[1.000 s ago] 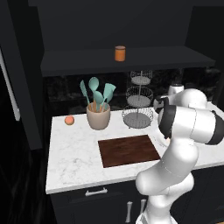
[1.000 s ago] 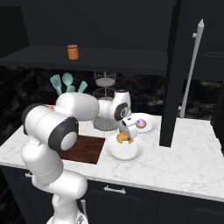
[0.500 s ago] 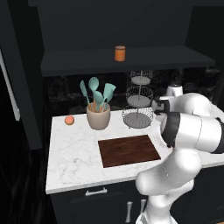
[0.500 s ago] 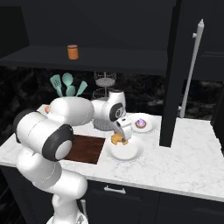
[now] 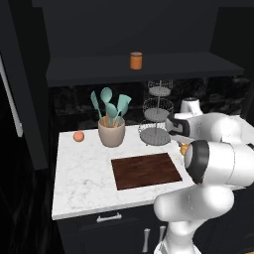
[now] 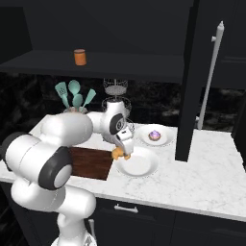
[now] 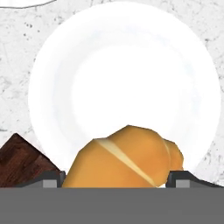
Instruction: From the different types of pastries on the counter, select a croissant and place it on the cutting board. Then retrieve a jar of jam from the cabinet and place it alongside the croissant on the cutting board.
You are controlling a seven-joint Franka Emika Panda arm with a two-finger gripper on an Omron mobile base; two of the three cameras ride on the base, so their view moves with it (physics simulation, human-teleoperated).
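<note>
My gripper (image 6: 121,153) is shut on the golden croissant (image 6: 118,153) and holds it just above the left rim of a bare white plate (image 6: 139,164). In the hand view the croissant (image 7: 127,157) sits between my finger tips over that plate (image 7: 122,78), with a corner of the dark cutting board (image 7: 19,157) at lower left. The cutting board (image 5: 145,170) (image 6: 91,162) lies on the white marble counter (image 5: 82,178), left of the plate. A purple-topped pastry (image 6: 154,135) rests on a second plate. The orange jam jar (image 5: 136,60) (image 6: 80,57) stands on the black cabinet shelf (image 5: 99,69).
A beige pot of teal utensils (image 5: 111,130) and a tiered wire stand (image 5: 158,121) stand behind the board. A peach-coloured fruit (image 5: 78,136) lies at the counter's back left. A dark vertical panel (image 6: 188,96) rises right of the plates.
The gripper has lifted the croissant off the plate and carried it left towards the cutting board; the arm's elbow has swung lower and to the side.
</note>
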